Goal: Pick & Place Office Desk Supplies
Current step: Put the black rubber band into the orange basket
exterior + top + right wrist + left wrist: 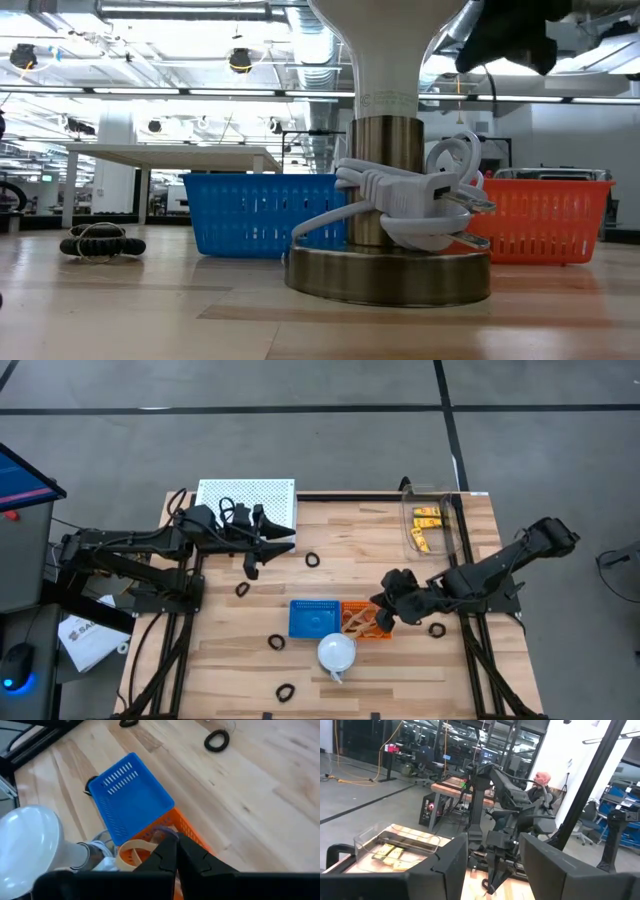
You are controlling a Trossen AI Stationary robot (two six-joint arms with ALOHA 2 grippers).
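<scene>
The wooden table (420, 680) has open board along its near edge and between the two arms. The blue basket (313, 618) and orange basket (362, 622) stand side by side at the centre, with the white lamp (337, 652) just in front of them.

The small print on the lamp neck is too small to read.

The black rings (312, 559) lie scattered singly across the boards, well apart from one another. The yellow clips (425, 526) lie inside the clear bin (452, 495) at the far right corner. The tan rubber-band loops (134, 849) lie in the orange basket.

The left gripper (252, 568) hovers by the white perforated tray (247, 500), fingers spread and empty. The right gripper (176, 851) hangs over the orange basket, fingers pressed together; whether they pinch a loop cannot be told.
</scene>
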